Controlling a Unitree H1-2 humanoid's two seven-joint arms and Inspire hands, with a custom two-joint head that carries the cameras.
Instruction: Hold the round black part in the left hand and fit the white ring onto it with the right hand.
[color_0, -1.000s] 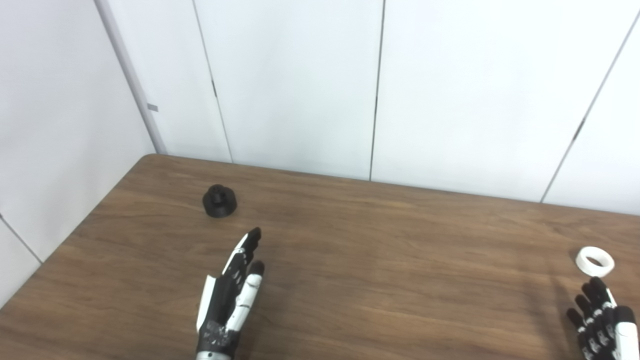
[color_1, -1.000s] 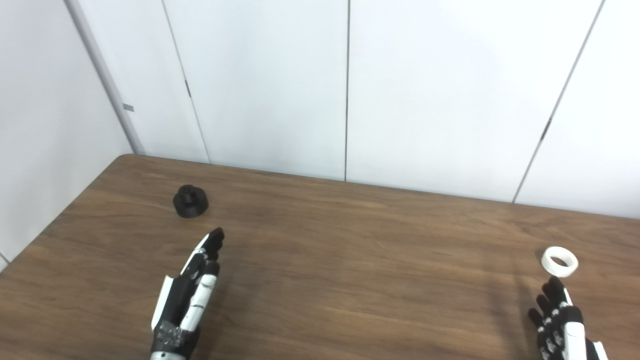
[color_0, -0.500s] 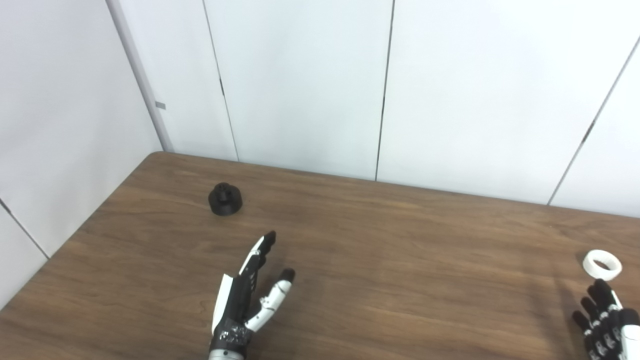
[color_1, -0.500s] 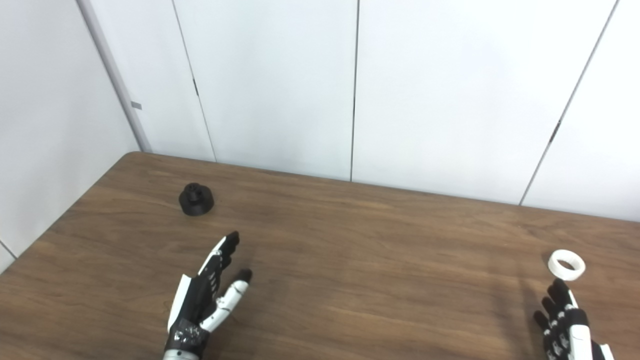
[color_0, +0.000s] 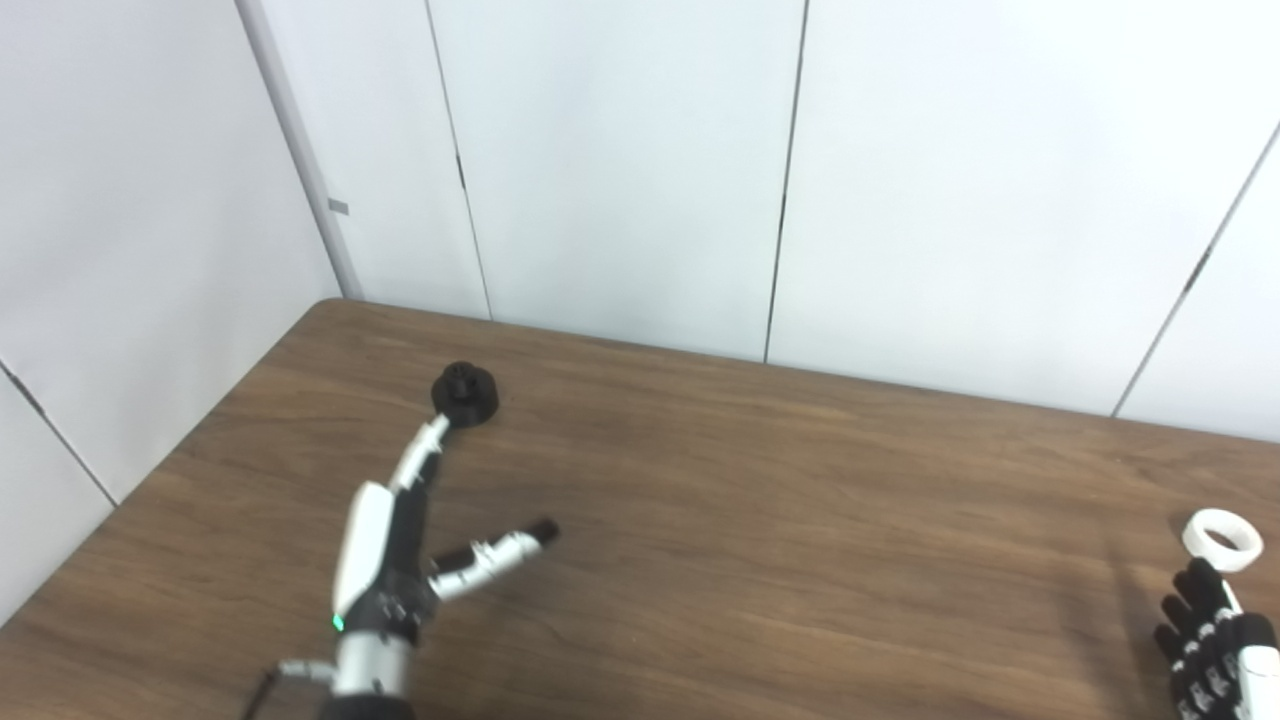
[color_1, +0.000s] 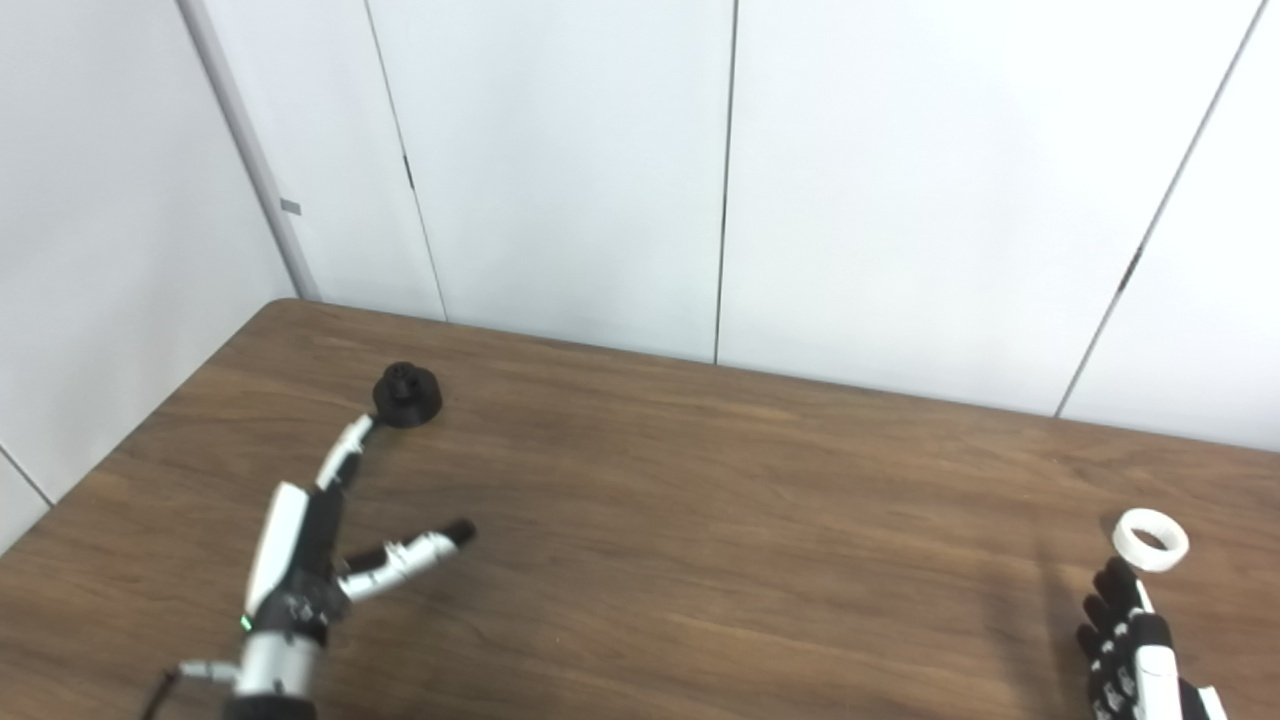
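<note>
Left hand (color_0: 400, 560) is spread wide, fingertips just reaching the black part (color_0: 465, 394) near the table's (color_0: 760, 540) far left corner. Get it between fingers and thumb before squeezing. Right hand (color_1: 1125, 640), fingers loose, holds nothing beside the white ring (color_1: 1152, 540).

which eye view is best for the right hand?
Right eye view: the right hand sits further inside the frame, fingers and part of the palm visible just below the white ring. Left eye view shows the same hand squeezed into the bottom-right corner, more of it cropped.
</note>
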